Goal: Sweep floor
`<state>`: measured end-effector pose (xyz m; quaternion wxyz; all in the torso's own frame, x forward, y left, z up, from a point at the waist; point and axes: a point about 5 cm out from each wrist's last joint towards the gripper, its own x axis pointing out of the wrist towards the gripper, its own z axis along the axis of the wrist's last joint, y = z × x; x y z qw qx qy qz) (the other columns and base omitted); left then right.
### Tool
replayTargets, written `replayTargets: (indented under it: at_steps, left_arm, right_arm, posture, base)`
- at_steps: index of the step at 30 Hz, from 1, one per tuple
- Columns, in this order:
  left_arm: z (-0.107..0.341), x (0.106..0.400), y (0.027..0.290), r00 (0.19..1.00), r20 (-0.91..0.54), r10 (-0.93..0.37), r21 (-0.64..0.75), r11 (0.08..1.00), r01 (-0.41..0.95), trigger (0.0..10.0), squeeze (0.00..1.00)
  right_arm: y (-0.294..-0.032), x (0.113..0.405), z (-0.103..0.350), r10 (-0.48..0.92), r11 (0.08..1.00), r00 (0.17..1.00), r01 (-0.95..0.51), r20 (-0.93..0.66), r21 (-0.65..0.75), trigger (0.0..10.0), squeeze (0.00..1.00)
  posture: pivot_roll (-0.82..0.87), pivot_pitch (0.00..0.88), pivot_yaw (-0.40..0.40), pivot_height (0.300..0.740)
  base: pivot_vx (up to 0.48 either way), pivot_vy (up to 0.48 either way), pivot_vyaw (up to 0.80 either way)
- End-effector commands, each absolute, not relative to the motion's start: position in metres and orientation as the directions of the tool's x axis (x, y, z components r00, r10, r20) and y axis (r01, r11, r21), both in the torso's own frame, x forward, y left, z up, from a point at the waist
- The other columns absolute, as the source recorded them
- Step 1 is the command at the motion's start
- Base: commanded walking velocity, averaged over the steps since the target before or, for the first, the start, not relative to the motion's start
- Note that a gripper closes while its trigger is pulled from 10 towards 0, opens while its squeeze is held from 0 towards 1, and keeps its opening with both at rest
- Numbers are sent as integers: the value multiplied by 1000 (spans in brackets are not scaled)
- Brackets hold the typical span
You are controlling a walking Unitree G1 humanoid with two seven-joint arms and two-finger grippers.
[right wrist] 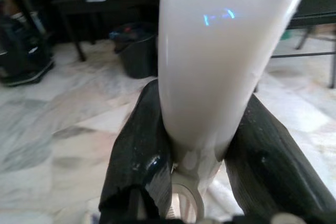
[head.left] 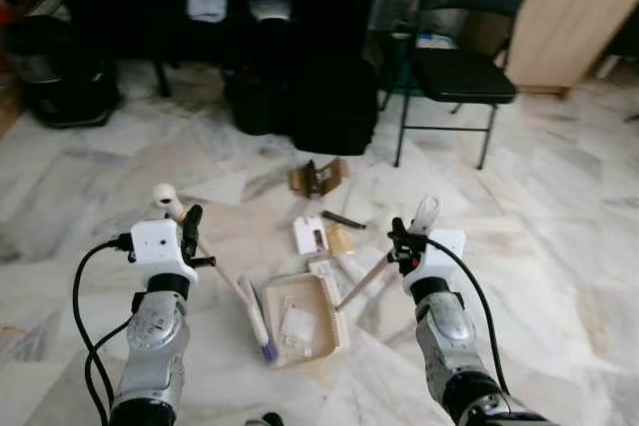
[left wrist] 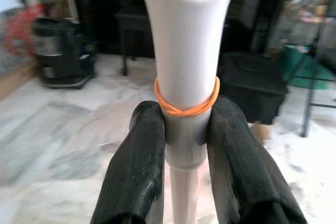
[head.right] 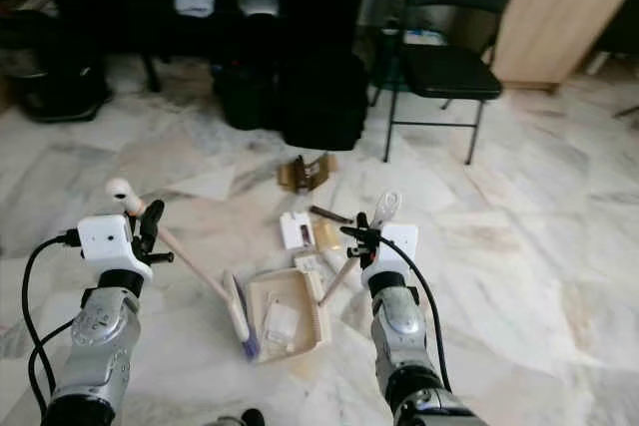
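Two tools meet on the marble floor (head.left: 559,246) between the arms: the dustpan (head.left: 300,318) lies flat with scraps inside, and the broom (head.left: 253,314) rests its head against the pan's left edge. More litter (head.left: 318,179) lies just beyond the pan, toward the black chair (head.left: 459,57). Each handle slants up and outward to its own side. The left gripper (head.left: 190,229) is clenched on the broom handle, the right gripper (head.left: 399,243) on the dustpan handle.
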<state>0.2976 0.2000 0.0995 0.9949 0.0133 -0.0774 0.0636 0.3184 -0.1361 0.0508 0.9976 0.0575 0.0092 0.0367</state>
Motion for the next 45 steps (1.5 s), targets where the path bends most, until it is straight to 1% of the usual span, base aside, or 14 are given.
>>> replayTargets:
  at_steps: [1,9,12,22,45]
  left_arm:
    - [103,297,203,973,189,132,51,988,-144,10000,0]
    - [106,299,206,967,208,148,68,984,-165,10000,0]
    - [104,299,207,968,189,163,84,980,-181,10000,0]
    - [104,301,207,964,199,178,73,978,-195,10000,0]
    - [104,301,210,961,196,196,87,973,-216,10000,0]
  right_arm:
    - [-132,320,56,81,990,997,-83,19,114,10000,0]
    - [-130,321,58,89,988,996,-92,26,121,10000,0]
    - [-128,321,57,101,988,995,-103,16,119,10000,0]
    - [-128,322,58,103,987,994,-105,20,120,10000,0]
    - [-130,323,59,106,986,994,-108,24,127,10000,0]
  posture:
    - [125,37,-60,740]
    - [128,63,-56,740]
    - [127,74,-55,740]
    - [122,98,-53,740]
    - [127,102,-57,740]
  base:
    - [0,0,788]
    - [0,0,794]
    - [0,0,794]
    - [0,0,794]
    - [0,0,798]
